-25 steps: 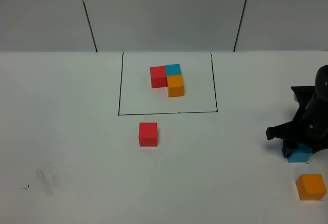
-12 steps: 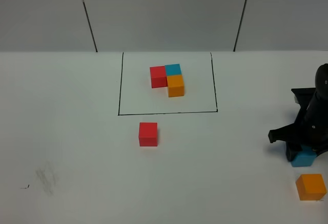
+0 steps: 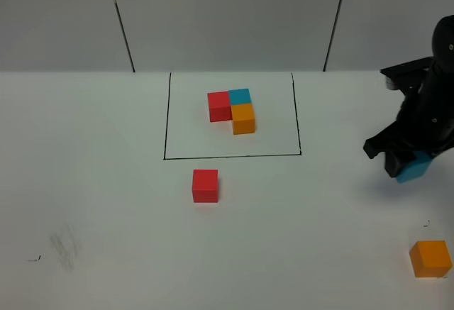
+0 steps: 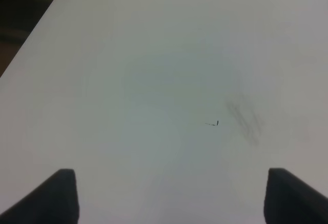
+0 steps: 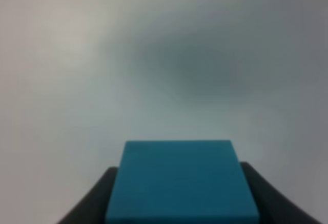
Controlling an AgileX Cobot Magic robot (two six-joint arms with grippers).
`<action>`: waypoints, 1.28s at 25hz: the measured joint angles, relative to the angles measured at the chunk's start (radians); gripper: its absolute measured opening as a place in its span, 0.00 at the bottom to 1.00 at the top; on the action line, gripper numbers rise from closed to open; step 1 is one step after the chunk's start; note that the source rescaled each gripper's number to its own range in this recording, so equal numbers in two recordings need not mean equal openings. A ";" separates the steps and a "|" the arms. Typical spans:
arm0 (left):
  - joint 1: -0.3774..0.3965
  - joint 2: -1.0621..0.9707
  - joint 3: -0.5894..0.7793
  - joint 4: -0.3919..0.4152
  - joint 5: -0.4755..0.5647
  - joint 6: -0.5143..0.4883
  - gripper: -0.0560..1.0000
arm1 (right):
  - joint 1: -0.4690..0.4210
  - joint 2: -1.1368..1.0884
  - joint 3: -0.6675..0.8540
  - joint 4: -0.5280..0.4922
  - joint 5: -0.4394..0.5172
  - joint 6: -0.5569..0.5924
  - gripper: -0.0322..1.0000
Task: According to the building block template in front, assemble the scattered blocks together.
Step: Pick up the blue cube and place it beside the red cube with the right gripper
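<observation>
Your right gripper (image 3: 405,166) has risen since a second ago. It has carried the teal-blue block (image 3: 416,169) up off the table (image 3: 106,182) and farther back along the right side. Its jaws are clamped on the block's two sides. From overhead the gripper covers much of that block, and the picture's right edge cuts off the arm. The right wrist view is blurred, showing only the block's top face between two dark fingers.

The red block (image 3: 205,185) and the orange block (image 3: 430,258) lie where they lay before. The red one sits just outside the near line of the black frame (image 3: 165,118), not touching it. The orange one is close to the lower right corner of the overhead view. The template (image 3: 235,108) sits inside the frame towards the back, with bare table all around it.

Wide bare table separates the red block from the held one.

Your left gripper (image 4: 174,198) shows only in its wrist view, jaws spread wide over bare table near a grey smudge (image 4: 243,119).
</observation>
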 joint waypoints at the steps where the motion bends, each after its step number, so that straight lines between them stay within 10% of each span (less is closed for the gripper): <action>1: 0.000 0.000 0.000 0.000 0.000 0.000 0.75 | 0.019 0.000 -0.010 0.032 -0.001 -0.080 0.35; 12: 0.000 0.000 0.000 0.000 0.000 0.000 0.75 | 0.230 0.000 -0.020 0.043 -0.025 -0.657 0.35; 22: 0.000 0.000 0.000 0.000 0.000 0.000 0.75 | 0.340 0.000 -0.020 0.051 -0.259 -0.813 0.35; 32: 0.000 0.000 0.000 0.000 0.000 0.000 0.75 | 0.339 0.001 -0.021 0.108 -0.155 -0.919 0.35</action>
